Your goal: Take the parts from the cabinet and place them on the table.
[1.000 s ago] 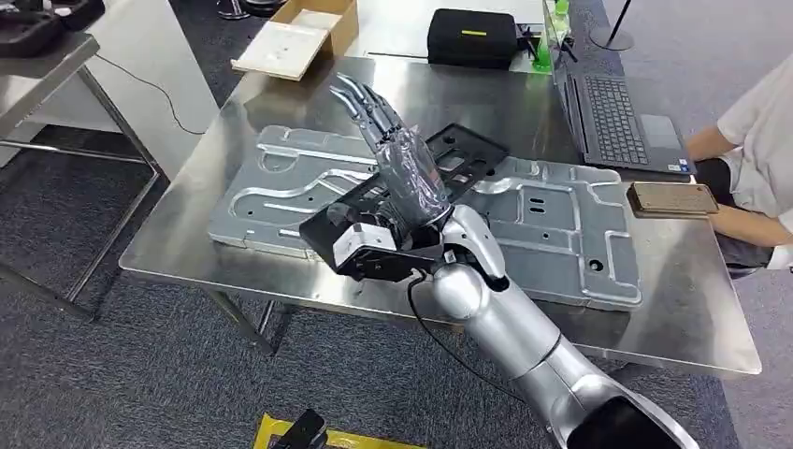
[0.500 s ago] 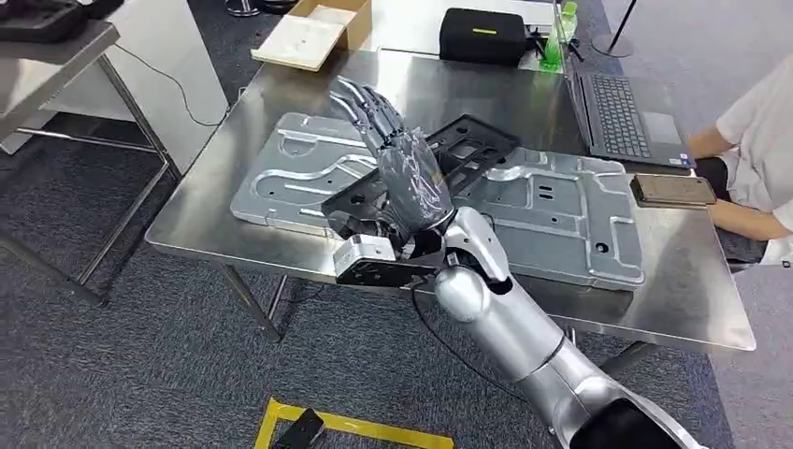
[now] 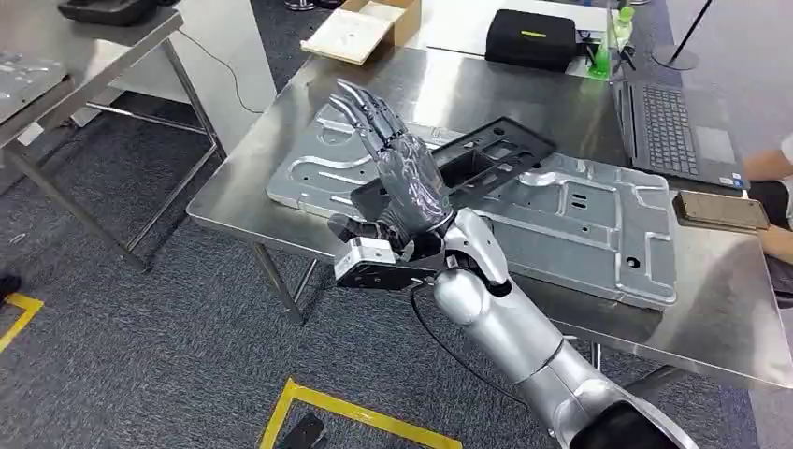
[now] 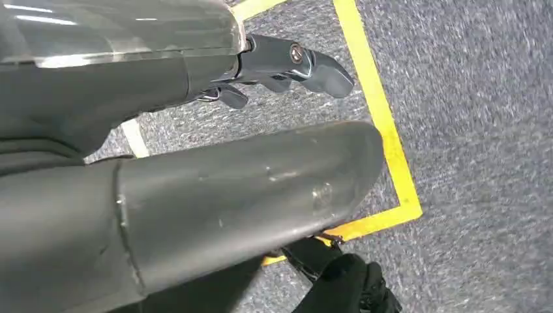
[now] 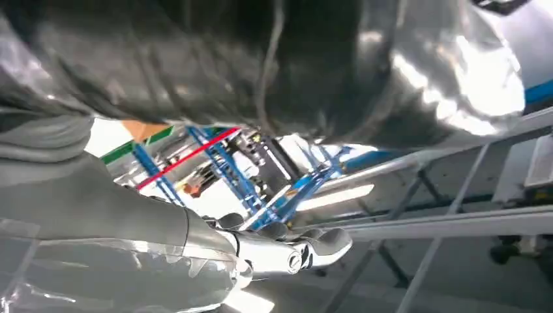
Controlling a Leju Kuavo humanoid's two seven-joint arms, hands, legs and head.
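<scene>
No legible text or labels.

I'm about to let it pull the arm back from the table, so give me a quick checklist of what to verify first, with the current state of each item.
1. Black part set down on the table: ok, it lies across the grey metal panel.
2. Right robot hand free of the part: ok, fingers spread and raised above it, holding nothing.
3. Part lying stable: cannot tell, the hand hides its near end.
4. Left robot hand out of the way: ok, it hangs over the carpet with the yellow floor tape.
5. Person's arm clear of the arm's path: ok, it is at the far table edge by the laptop.
</scene>
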